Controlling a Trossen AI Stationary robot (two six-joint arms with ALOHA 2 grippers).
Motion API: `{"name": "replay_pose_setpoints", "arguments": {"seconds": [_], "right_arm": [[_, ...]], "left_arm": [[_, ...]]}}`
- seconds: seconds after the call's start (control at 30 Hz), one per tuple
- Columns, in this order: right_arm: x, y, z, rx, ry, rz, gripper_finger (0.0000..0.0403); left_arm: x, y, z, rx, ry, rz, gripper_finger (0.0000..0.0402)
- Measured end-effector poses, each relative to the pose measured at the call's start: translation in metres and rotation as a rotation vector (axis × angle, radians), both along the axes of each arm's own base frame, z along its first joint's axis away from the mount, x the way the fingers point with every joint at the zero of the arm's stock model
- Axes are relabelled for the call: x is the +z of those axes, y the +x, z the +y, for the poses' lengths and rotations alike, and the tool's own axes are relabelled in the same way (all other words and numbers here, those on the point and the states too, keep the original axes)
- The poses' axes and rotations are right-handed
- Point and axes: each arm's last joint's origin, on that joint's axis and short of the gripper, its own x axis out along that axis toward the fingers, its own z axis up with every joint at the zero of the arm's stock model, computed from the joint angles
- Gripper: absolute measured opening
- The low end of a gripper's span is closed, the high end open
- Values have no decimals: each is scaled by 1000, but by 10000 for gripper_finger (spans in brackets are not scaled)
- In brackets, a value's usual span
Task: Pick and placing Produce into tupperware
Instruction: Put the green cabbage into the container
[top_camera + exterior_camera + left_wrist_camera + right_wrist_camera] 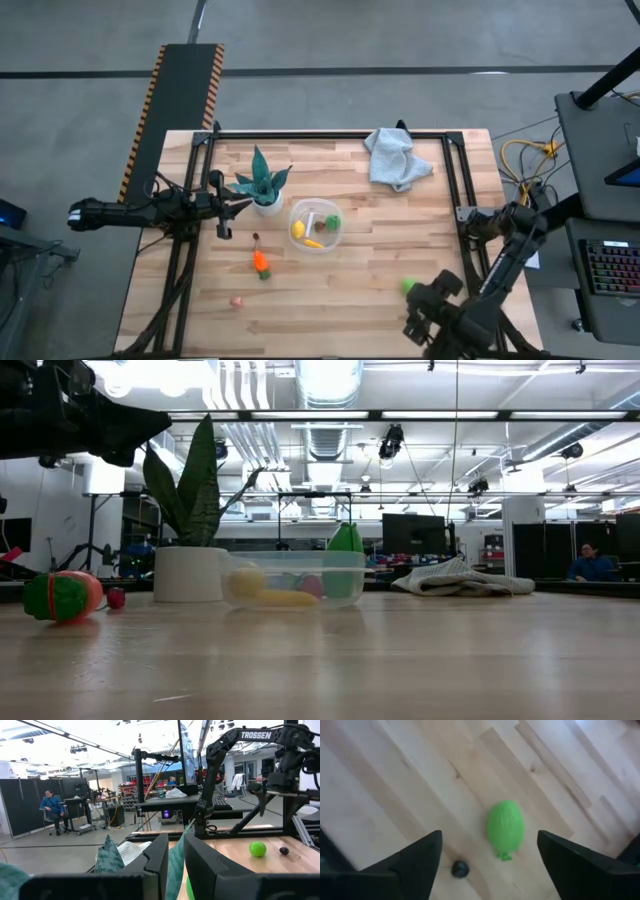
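Note:
The tupperware (315, 227) is a clear tub at mid-table holding yellow, green and pink produce. A round green piece (505, 827) lies on the wood near the right front, and my right gripper (489, 862) hangs above it, open, one finger on either side and apart from it. A tiny dark ball (460, 868) rests beside the green piece. An orange-and-green piece (261, 263), a pink piece (236, 300) and a dark brown piece (256, 237) lie loose left of the tub. My left gripper (226, 208) waits at the left edge, slightly open, holding nothing.
A spiky teal plant in a white pot (262, 190) stands just left of the tub, close to my left gripper. A pale grey cloth (397, 157) lies crumpled at the far right. A black frame (330, 135) borders the table's far and side edges.

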Motion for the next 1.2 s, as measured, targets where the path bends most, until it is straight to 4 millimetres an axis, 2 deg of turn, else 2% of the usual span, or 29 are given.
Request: {"name": "replay_pose_setpoints", "arguments": {"seconds": [0.17,0.37,0.6,1.2], "right_arm": [[-10,11,-9,34,-41,52,328],[-21,14,-19,29,-56,115,326],[-36,20,-26,31,3,194,326],[-52,43,-58,-17,118,349,326]], "left_arm": [[0,0,0,1,0,0,48],[0,0,0,0,0,-1,48],[0,0,0,0,0,-1,48],[0,0,0,0,0,-3,48]]}}
